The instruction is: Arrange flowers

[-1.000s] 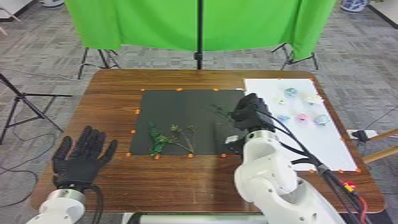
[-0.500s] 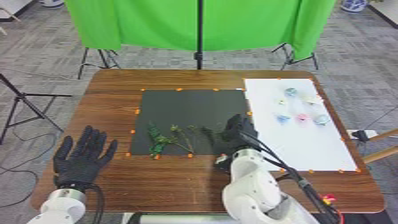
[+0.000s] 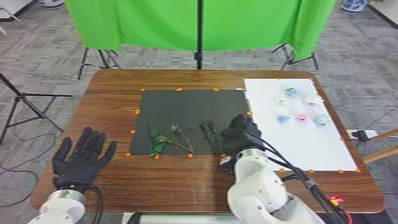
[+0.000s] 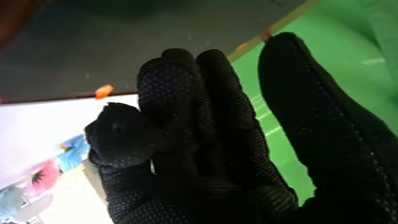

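Leaves (image 3: 211,136) by the right hand (image 3: 238,136)
The hand is loose and empty. The leaves lie just left of it, long ways toward the counter's (image 3: 204,80) far edge. Flowers (image 3: 302,117) sit near the right edge.

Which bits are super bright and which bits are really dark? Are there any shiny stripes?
Head view: the white sheet looks brightest on the table, the mat dark; right wrist view: that sheet glares almost plain white near the pink flower, pale stripes show on the green cloth, and the right hand looks nearly black.
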